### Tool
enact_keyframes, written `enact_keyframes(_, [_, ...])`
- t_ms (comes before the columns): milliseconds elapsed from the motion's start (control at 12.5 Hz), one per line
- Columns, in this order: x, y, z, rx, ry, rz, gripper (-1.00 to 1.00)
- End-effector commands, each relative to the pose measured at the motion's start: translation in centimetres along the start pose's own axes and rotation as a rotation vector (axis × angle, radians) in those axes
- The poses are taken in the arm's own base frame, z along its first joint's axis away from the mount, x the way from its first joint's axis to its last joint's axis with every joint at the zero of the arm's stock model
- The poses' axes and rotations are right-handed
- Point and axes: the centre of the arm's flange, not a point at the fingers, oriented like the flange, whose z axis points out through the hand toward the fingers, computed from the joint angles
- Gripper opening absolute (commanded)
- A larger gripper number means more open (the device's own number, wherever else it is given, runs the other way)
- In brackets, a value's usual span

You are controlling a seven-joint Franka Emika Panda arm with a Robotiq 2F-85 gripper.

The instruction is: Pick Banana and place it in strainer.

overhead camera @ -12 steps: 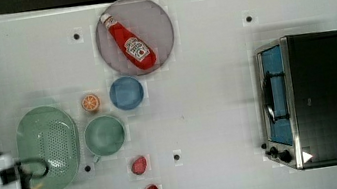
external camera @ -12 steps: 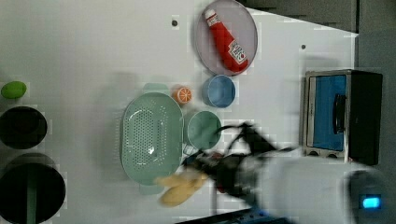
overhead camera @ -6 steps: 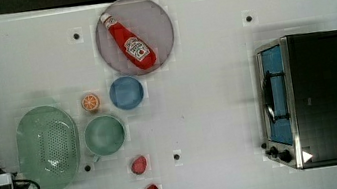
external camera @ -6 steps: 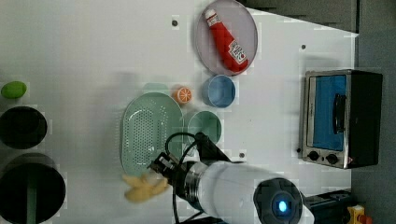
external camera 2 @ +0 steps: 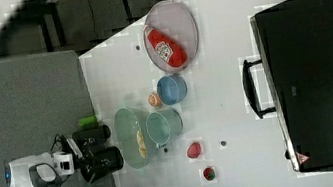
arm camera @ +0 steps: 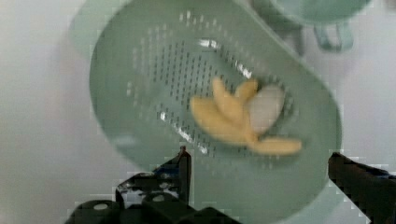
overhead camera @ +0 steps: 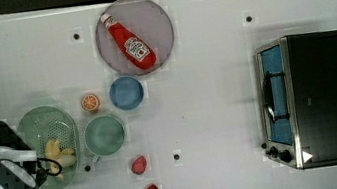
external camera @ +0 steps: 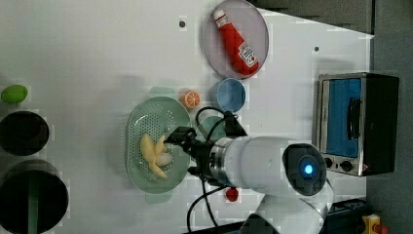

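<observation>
though no label legible — banana (arm camera: 243,116) loose in strainer (arm camera: 140,126), hand (arm camera: 259,170) wide open, empty

Blurred in the wrist view: banana (arm camera: 243,119), its pale patch unreadable. Hidden in part under the arm (overhead camera: 4,174) in the top view: strainer (overhead camera: 62,123). Cut off by the wrist view's edge: cup (arm camera: 317,9) and gripper (arm camera: 261,182).

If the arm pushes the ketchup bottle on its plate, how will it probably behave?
The ketchup bottle lies on its side on the grey plate, so it would probably roll rather than tip. Its rounded, glossy body looks slippery for fingers. It seems stiff, keeping its shape.
</observation>
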Motion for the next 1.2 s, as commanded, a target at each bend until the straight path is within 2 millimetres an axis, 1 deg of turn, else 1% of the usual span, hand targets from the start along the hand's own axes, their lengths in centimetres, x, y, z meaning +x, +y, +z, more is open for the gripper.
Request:
enact_keyframes(80, [4.4,-1.0,-5.9,0.11,0.038,0.14,1.0])
enact_keyframes(240, [8.7,-0.4,-9.9,0.142,0.08,0.111,1.0])
enact_keyframes(320, [11.2,0.4,-12.1,0.142,0.102,0.062,1.0])
enact_keyframes(400, [14.0,1.6,-14.4,0.125,0.121,0.013,1.0])
enact_keyframes(560, [20.0,5.3,-19.5,0.072,0.139,-0.046,1.0])
enact_keyframes(640, [22.9,7.6,-22.1,0.048,0.133,-0.04,1.0])
enact_keyframes(800, [28.1,12.9,-26.4,0.008,0.111,-0.01,1.0])
enact_keyframes(880, [30.0,15.2,-28.0,0.006,0.103,0.006,1.0])
enact_keyframes(960, [31.3,17.1,-29.1,0.01,0.099,0.013,1.0])
enact_keyframes(1040, [32.2,18.5,-29.9,0.017,0.1,0.018,1.0])
enact_keyframes(1200, [33.0,19.7,-30.6,0.031,0.103,0.043,1.0])
